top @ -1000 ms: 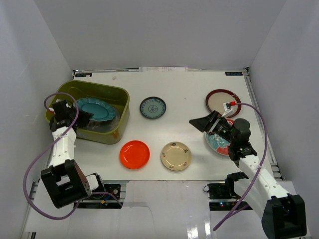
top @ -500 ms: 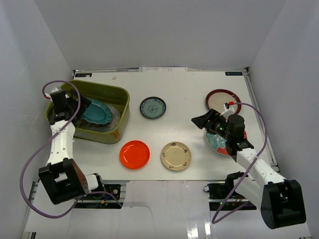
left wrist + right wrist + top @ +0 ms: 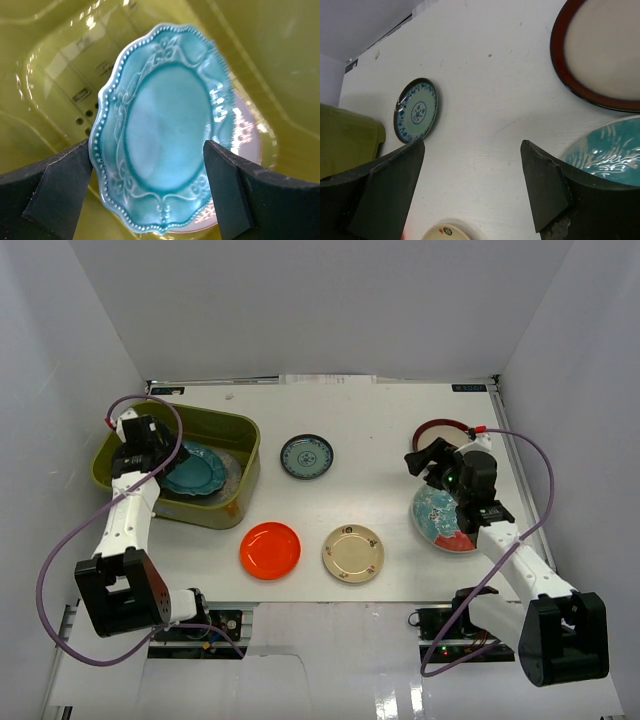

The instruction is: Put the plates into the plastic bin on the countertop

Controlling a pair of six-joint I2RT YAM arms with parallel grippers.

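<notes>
L end effector (image 3: pixel 147 147) hangs over plastic bin (image 3: pixel 222 510), jaws wide apart. Teal scalloped plate (image 3: pixel 165 145) lies btwn them in the bin, on top of a grey plate (image 3: pixel 247 137). R end effector (image 3: pixel 472 145) is apart too, nothing in it, above desk (image 3: pixel 370 420) near maroon-rimmed plate (image 3: pixel 605 55) & red-teal plate (image 3: pixel 440 518). Small teal plate (image 3: pixel 307 456), orange-red plate (image 3: pixel 270 550) & cream-yellow plate (image 3: pixel 353 552) sit on desk.

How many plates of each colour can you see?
Teal: 3, the scalloped plate, the small patterned plate, the red-edged plate
Orange-red plate: 1
Cream-yellow plate: 1
Maroon-rimmed plate: 1
Grey plate: 1
Total: 7
</notes>
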